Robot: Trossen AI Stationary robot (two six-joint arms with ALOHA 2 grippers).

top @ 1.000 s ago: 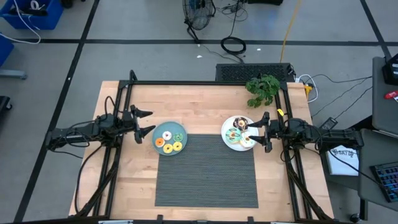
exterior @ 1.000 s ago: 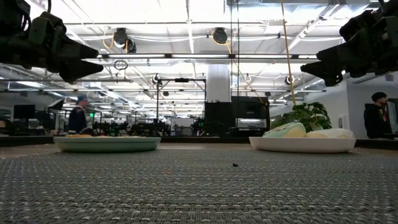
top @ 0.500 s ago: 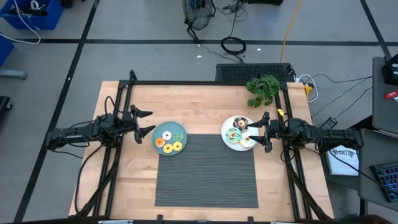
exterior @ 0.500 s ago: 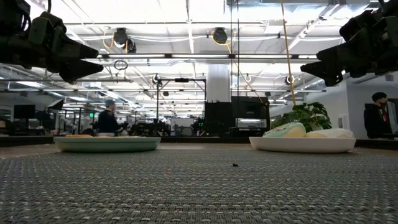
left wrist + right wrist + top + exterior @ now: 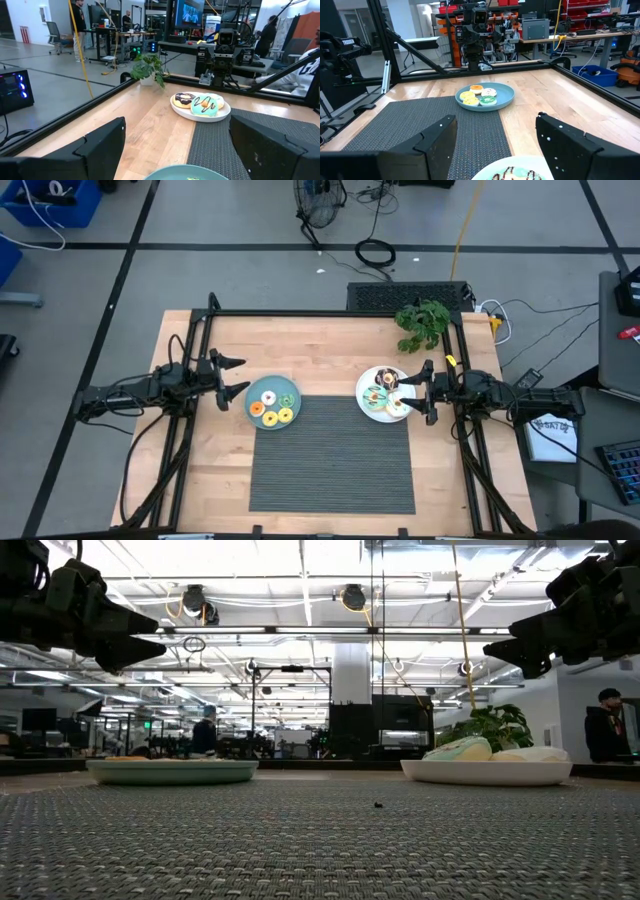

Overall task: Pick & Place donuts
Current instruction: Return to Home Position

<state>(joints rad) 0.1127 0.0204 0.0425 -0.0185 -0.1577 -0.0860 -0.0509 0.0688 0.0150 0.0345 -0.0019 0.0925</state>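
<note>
presently, in the high view, the left claw (image 5: 238, 376) is held just beside the outer edge of the teal plate (image 5: 250, 394). on that plate an orange donut (image 5: 257, 410), a white donut (image 5: 267, 397), a green donut (image 5: 286, 401) and two yellow donuts (image 5: 270, 420) are seen. the right claw (image 5: 416, 391) is held over the outer edge of the white plate (image 5: 362, 398). both plates stand on the desk (image 5: 320, 340), at two adjacent corners of the grey mat (image 5: 330, 460).

in the low view, both claws are seen raised above plate level.

in the left wrist view, the fingers (image 5: 100, 145) are spread apart and empty. a chocolate donut (image 5: 183, 99) and a mint donut (image 5: 206, 105) lie on the white plate straight ahead, well apart from this claw.

in the right wrist view, the fingers (image 5: 430, 140) are likewise spread and empty, with the white plate's edge just beneath. each plate is judged to lie inward of its nearer claw, so a retreat outward would be kept clear of every donut.
</note>
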